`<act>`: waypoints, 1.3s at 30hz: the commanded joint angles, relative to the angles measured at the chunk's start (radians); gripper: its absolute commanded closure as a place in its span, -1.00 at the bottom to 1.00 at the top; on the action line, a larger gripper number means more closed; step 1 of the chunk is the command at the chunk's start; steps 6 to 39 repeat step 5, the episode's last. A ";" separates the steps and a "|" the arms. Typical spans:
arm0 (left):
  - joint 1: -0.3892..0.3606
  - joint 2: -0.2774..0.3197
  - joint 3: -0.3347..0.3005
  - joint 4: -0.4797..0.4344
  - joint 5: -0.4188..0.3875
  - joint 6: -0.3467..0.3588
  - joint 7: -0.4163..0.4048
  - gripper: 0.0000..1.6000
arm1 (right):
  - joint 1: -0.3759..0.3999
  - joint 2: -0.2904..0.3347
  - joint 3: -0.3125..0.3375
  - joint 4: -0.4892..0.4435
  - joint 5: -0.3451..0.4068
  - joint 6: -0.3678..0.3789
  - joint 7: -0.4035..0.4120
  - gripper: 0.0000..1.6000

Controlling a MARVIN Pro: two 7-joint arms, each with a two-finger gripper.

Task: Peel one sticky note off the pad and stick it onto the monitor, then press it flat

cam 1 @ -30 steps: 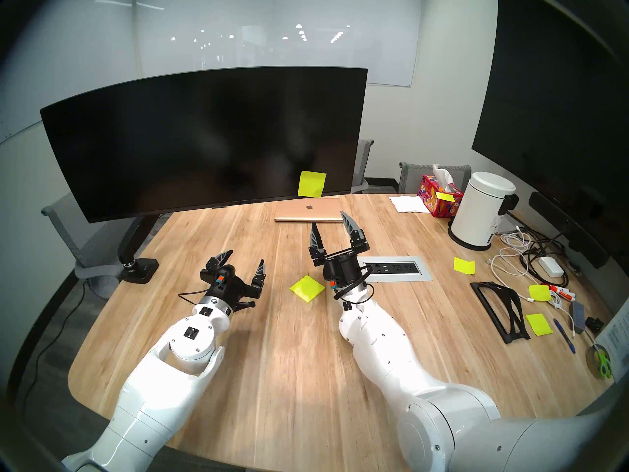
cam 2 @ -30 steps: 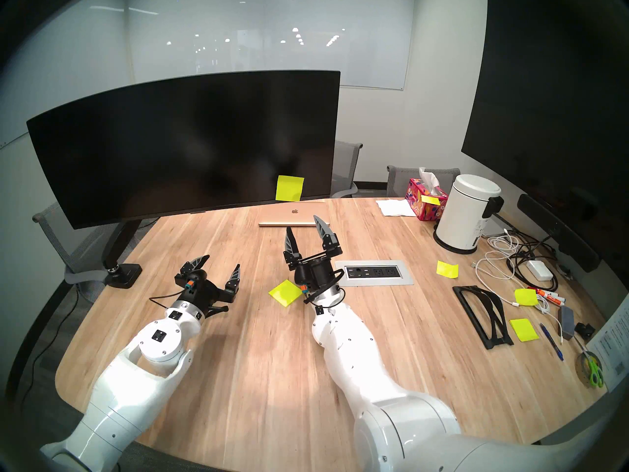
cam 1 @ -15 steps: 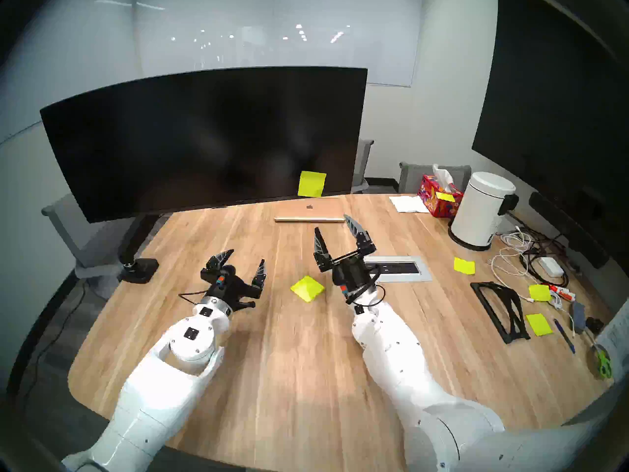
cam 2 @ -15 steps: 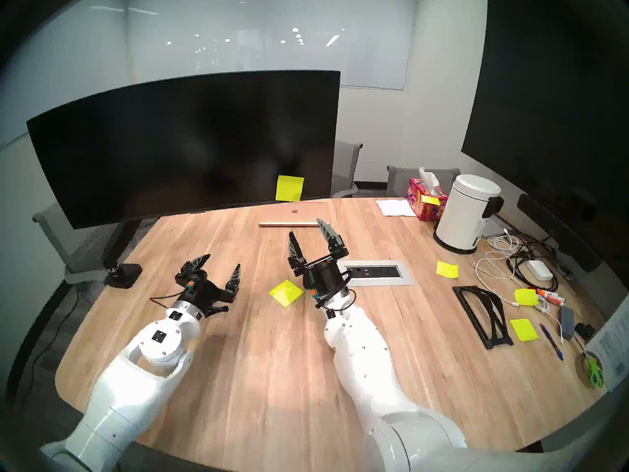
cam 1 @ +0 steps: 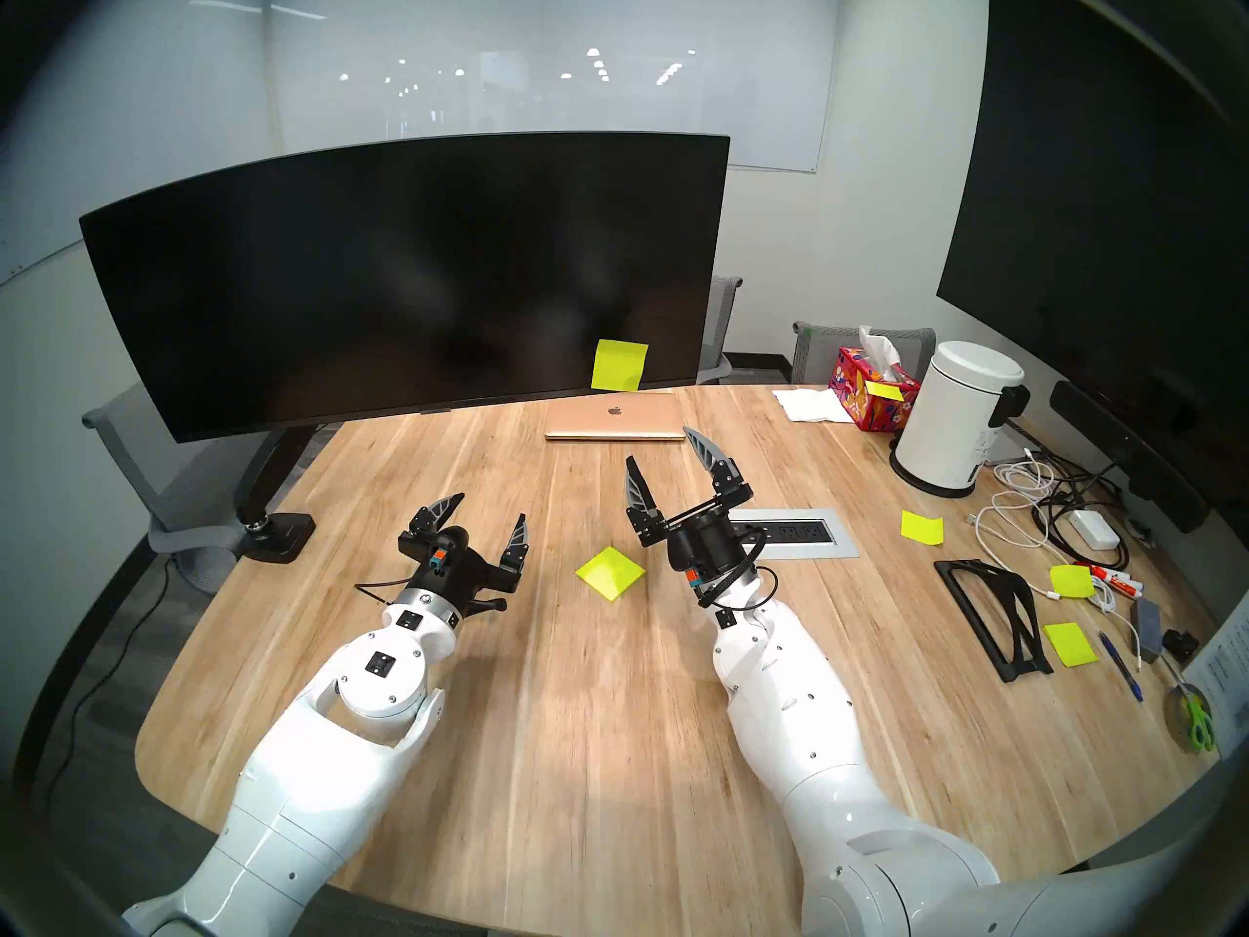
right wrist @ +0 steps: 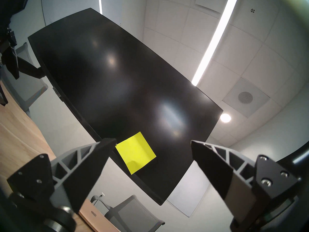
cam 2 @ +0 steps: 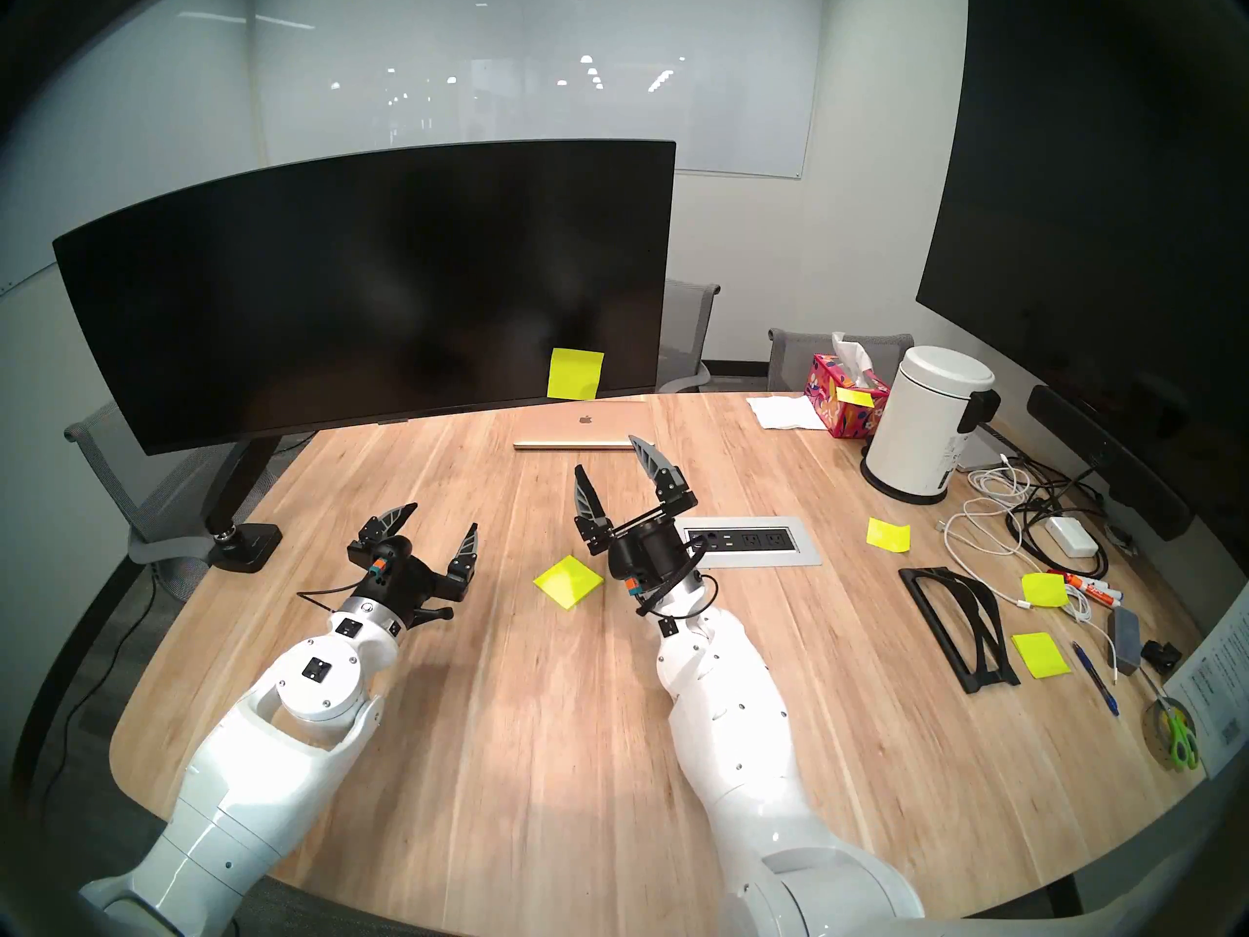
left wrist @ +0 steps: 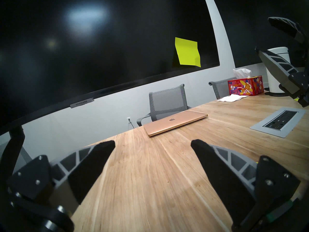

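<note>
You see the sticky note [cam 1: 619, 365] stuck low on the monitor [cam 1: 405, 280], near its right end, just above the bottom edge; in the left wrist view its lower part looks slightly rippled. The pad [cam 1: 610, 572] lies on the tabletop [cam 1: 574, 712] between the two arms. Your left gripper [cam 1: 483, 518] hovers level above the wood, fingers spread and empty. Your right gripper [cam 1: 666, 450] tilts upward toward the screen, fingers spread wide, holding nothing and well apart from the note. A closed laptop [cam 1: 614, 416] sits below the note.
</note>
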 commanded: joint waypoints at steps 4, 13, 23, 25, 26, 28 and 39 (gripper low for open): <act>-0.006 -0.004 -0.002 -0.012 0.004 -0.023 0.003 -1.00 | -0.040 0.002 -0.009 -0.121 0.106 0.025 0.137 -1.00; -0.006 -0.005 -0.002 -0.012 0.004 -0.024 0.003 -1.00 | -0.046 0.003 -0.010 -0.133 0.119 0.031 0.156 -1.00; -0.006 -0.005 -0.002 -0.012 0.004 -0.024 0.003 -1.00 | -0.046 0.003 -0.010 -0.133 0.119 0.031 0.156 -1.00; -0.006 -0.005 -0.002 -0.012 0.004 -0.024 0.003 -1.00 | -0.046 0.003 -0.010 -0.133 0.119 0.031 0.156 -1.00; -0.006 -0.005 -0.002 -0.012 0.004 -0.024 0.003 -1.00 | -0.046 0.003 -0.010 -0.133 0.119 0.031 0.156 -1.00; -0.006 -0.005 -0.002 -0.012 0.004 -0.024 0.003 -1.00 | -0.046 0.003 -0.010 -0.133 0.119 0.031 0.156 -1.00; -0.006 -0.005 -0.002 -0.012 0.004 -0.024 0.003 -1.00 | -0.046 0.003 -0.010 -0.133 0.119 0.031 0.156 -1.00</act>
